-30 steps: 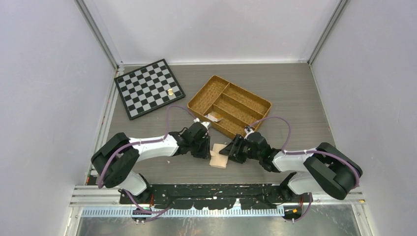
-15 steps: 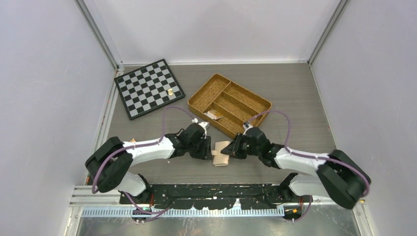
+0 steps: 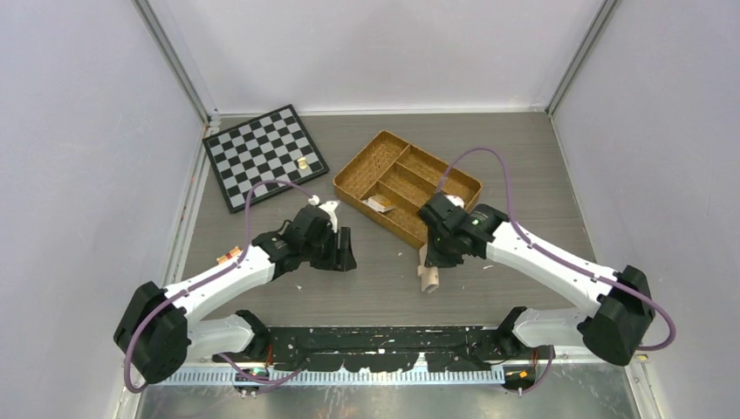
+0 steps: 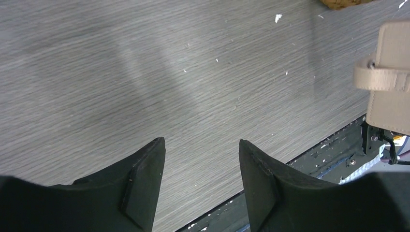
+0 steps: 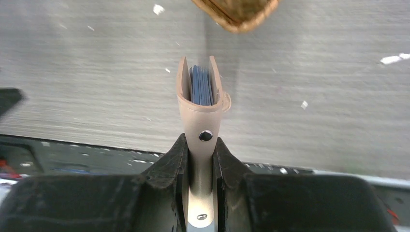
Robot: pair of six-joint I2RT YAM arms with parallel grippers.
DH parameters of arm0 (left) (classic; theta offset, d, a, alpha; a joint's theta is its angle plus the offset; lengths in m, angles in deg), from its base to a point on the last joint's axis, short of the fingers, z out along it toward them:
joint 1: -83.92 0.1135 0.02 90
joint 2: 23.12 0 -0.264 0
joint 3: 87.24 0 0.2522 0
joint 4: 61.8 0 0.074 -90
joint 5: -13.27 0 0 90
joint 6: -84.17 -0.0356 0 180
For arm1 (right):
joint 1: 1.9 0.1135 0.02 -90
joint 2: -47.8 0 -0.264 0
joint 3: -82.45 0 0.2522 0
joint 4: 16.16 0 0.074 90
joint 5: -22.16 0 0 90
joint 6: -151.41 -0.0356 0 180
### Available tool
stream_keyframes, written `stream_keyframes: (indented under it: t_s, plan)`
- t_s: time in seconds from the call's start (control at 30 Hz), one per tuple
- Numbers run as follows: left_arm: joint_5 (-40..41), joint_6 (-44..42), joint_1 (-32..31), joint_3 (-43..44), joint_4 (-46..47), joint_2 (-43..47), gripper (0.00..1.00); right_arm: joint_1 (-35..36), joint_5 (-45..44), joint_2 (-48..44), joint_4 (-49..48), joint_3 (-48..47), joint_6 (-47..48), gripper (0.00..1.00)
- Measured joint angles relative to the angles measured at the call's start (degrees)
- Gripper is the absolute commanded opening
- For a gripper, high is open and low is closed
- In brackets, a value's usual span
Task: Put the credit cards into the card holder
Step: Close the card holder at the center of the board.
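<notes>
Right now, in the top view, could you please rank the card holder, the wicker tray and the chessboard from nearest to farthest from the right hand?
1. Card holder, clamped in the right hand itself.
2. Wicker tray, just behind it at mid-table.
3. Chessboard, far back on the left.

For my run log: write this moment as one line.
left gripper: open, empty | right gripper: shut on wallet | blue cards: inside wallet

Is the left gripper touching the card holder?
Apart. The top view shows bare table between the left gripper and the card holder, which the right gripper holds; the left wrist view shows open, empty jaws.
</notes>
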Motion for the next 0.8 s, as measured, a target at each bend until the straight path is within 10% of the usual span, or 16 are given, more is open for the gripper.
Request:
stream_keyframes:
  t_s: [0.57,0.8]
  plan:
    - [-0.61,-3.93,6.25,-3.69,-2.03,9.68,0.64,17.73,-16.63,30.25,12.52,-16.68,-10.32,0.02]
    - [-0.22,-3.06,6.25,-9.18,-0.76,12.35,0.64,19.69,-18.16,38.29,11.67,-23.02,-10.82,0.33]
